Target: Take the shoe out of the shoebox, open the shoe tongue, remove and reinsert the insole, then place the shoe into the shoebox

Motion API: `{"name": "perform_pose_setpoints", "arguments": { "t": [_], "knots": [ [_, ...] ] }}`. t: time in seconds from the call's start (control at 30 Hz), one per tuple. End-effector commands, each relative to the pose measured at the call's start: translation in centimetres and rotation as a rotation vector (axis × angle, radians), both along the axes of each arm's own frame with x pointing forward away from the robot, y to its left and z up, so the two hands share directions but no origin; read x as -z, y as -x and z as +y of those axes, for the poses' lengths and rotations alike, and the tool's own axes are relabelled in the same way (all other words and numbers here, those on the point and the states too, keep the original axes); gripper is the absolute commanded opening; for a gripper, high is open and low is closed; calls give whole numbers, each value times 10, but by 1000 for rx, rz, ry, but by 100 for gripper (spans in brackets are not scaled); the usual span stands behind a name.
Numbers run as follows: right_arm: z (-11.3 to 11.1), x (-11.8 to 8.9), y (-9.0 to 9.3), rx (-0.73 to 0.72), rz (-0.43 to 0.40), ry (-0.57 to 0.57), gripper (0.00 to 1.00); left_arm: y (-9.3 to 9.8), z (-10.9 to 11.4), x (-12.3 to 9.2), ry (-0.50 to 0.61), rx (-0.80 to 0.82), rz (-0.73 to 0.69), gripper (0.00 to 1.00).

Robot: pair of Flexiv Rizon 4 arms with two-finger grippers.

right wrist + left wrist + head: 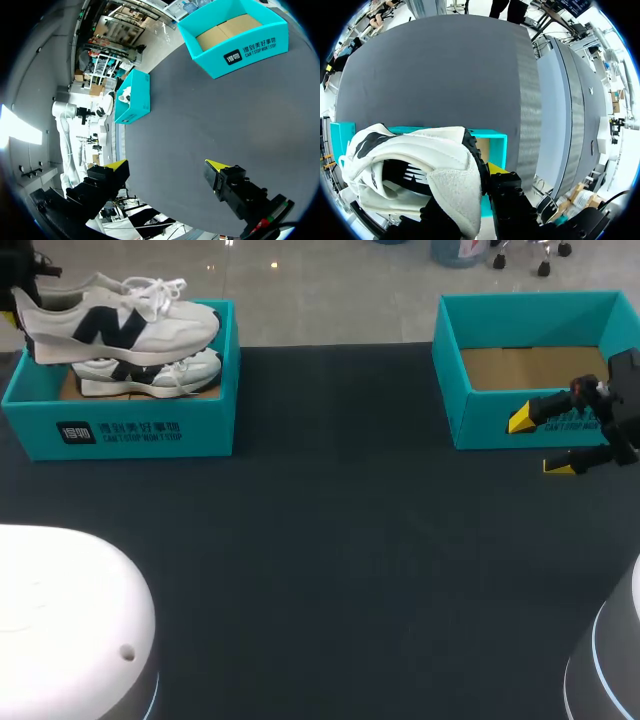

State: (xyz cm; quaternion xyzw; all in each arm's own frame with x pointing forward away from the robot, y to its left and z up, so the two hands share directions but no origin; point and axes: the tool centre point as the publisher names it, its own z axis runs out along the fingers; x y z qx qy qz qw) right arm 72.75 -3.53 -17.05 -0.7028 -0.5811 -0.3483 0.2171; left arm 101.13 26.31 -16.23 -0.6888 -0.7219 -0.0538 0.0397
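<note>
shoe (pixel 120 325) hangs just above left shoebox (pixel 150 430), long axis across bench, toe toward middle. left claw (pixel 467 192) clenched on its heel. right claw (pixel 540 443) released, well apart, beside empty box (pixel 480 420).

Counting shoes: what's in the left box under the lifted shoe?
A second shoe lies on its sole in the box. Much of its upper is covered by the lifted shoe.

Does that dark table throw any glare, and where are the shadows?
Head view: the table looks matte, no glare. Left wrist view: light washes it paler, and the shoe is dark inside. Right wrist view: even light, no sharp shadows under the right tool.
</note>
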Motion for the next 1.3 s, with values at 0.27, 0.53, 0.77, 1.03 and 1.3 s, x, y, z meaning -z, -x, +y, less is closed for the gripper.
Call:
{"name": "perform_pose_setpoints", "arguments": {
  "t": [0.27,0.53,0.77,1.03,1.3],
  "knots": [
    [0,0,0,2,1,3,100,56,-40,-14,22,-33,10,0],
    [0,0,0,2,1,3,100,90,-73,-18,14,-66,19,0],
    [0,0,0,2,1,3,100,117,-106,-16,1,-63,31,0],
    [0,0,0,2,1,3,100,147,-151,-7,0,-81,13,0],
    [0,0,0,2,1,3,100,171,-197,8,-3,-56,37,0]
  ]
}}
